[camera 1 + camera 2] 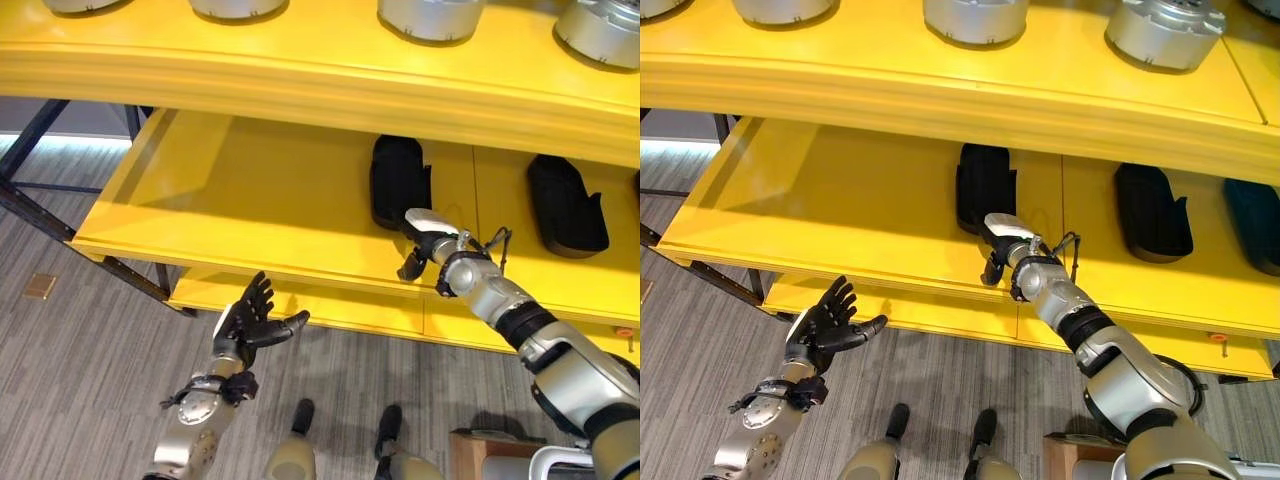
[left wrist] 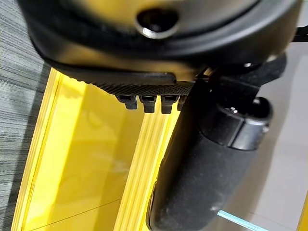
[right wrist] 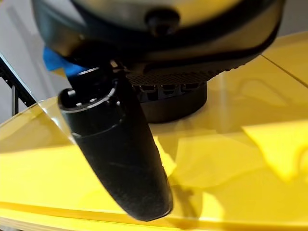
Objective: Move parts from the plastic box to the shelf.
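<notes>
Starting at the left, the left hand is hanging in front of the lower edge of the yellow shelf, over the grey floor. Its fingers are spread and relaxed, palm turned inward, and it is carrying nothing.

Moving right, a black part is lying flat on the middle board of the shelf, toward the back. The right hand is reaching onto that board just in front of this part, near the front lip. In the right wrist view the thumb is sticking out freely above the yellow board and the part is sitting past the fingers, so the hand looks loose and apart from it rather than clamped; whether the fingertips are touching the part cannot be told.

Further right, a second black part is resting on the same board, well apart from the first. Along the top board, several round silver parts are standing in a row.

Judging by this, at least two black parts are already sitting on the shelf, and the nearer one seems freshly placed. The plastic box is only partly visible, so how many parts are left cannot be judged.
</notes>
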`<state>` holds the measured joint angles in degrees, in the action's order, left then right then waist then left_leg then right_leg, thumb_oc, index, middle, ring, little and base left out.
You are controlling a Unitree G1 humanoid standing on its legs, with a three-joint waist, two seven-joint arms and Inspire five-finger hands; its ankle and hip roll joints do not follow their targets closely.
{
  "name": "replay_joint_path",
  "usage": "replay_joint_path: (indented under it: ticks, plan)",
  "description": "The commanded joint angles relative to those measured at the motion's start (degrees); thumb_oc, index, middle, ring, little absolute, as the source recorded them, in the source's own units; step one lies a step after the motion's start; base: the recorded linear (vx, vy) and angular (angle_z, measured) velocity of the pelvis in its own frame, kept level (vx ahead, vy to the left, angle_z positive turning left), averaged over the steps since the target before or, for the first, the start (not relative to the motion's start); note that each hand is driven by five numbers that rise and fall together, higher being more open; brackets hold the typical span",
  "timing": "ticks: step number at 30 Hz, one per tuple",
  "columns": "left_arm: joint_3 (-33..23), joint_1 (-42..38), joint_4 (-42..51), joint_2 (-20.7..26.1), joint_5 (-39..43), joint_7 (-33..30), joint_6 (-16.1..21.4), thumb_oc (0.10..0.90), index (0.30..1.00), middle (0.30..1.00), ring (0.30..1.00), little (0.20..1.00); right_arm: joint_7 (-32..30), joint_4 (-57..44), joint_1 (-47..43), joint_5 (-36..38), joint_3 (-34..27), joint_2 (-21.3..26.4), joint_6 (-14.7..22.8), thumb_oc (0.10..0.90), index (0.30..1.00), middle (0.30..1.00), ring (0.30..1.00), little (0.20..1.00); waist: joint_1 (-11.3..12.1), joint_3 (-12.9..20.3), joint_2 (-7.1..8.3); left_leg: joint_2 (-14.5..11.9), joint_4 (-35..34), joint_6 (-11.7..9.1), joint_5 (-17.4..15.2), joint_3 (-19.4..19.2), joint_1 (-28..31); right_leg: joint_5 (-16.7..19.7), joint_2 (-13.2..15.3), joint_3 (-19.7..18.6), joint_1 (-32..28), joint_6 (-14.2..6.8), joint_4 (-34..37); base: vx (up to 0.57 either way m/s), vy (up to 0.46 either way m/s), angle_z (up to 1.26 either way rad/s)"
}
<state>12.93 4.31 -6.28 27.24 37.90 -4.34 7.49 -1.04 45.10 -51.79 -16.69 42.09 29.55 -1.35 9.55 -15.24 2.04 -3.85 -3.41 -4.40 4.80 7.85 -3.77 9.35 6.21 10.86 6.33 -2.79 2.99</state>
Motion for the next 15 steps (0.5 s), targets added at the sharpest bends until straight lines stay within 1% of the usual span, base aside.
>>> replay_joint_path:
  ticks: [1,8,15]
  plan:
    - [-1.17,-0.76,4.14,1.67,-0.02,0.95,4.51,0.9,1.0,1.0,1.0,1.0,-1.02,0.25,-2.97,2.54,-0.62,0.18,2.63,0.9,1.0,1.0,1.0,1.0,0.56,4.46,1.15,-0.79,-0.48,1.79,-3.17,0.04,1.72,-6.31,4.35,-2.42,-0.04,-4.91,-8.41,0.0,0.0,0.0]
    - [-0.83,-0.72,4.53,1.83,-0.43,1.34,4.15,0.9,1.0,1.0,1.0,1.0,0.05,3.66,-2.26,5.62,-1.05,-1.15,2.89,0.9,1.0,1.0,1.0,1.0,1.1,4.07,1.16,-0.63,-0.41,1.81,-2.97,0.23,1.24,-6.11,4.46,-2.16,0.12,-4.9,-8.35,0.0,0.0,0.0]
    - [-0.58,-0.97,4.74,1.97,-0.63,1.65,4.09,0.9,1.0,1.0,1.0,1.0,1.11,3.78,-1.82,8.09,-1.27,-1.33,3.12,0.9,1.0,1.0,1.0,1.0,1.27,3.56,1.17,-0.51,-0.48,1.82,-2.73,0.4,0.91,-5.97,4.42,-2.13,0.44,-4.88,-8.29,0.0,0.0,0.0]
